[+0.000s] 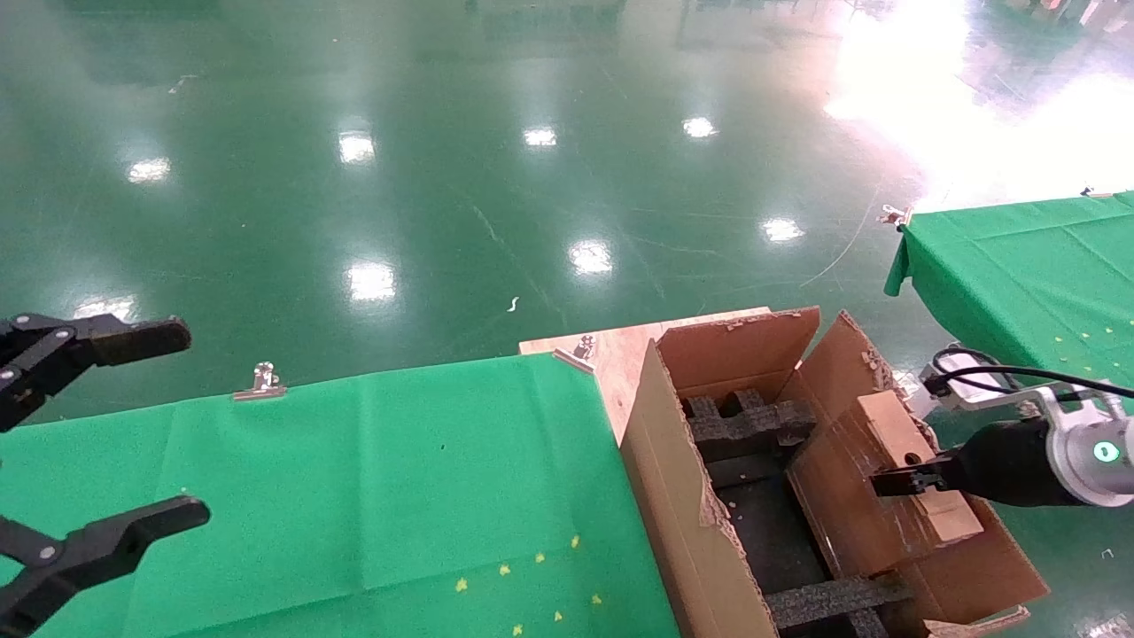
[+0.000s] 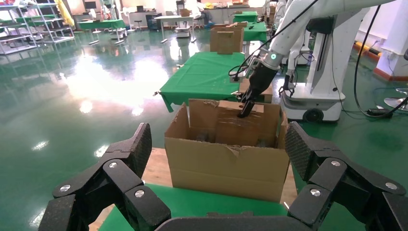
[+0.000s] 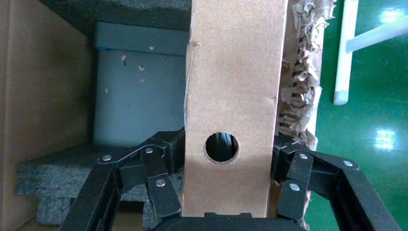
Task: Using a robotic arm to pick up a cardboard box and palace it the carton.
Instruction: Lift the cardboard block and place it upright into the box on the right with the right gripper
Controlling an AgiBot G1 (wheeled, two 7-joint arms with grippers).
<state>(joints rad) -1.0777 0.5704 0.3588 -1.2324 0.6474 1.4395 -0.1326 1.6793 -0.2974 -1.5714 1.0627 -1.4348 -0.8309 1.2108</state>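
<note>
2 grippers show in the head view, and only the right gripper is at work: its black fingers are clamped on the 2 broad sides of the cardboard box, which it holds over the right-hand part of the carton. In the right wrist view the cardboard box runs up the picture between the fingers, its long axis square to the way they point, and the narrow face with the round hole faces the camera. From the head view that long axis runs front to back along the carton's right wall, the far end a little higher than the near one. Beneath it lie black foam inserts and the carton's dark floor; whether the box touches the wall or the foam I cannot tell. The carton stands on a bare wooden board at the end of the green-clothed table. Off to the left, the left gripper hangs above that cloth with its jaws spread wide and nothing between them.
</note>
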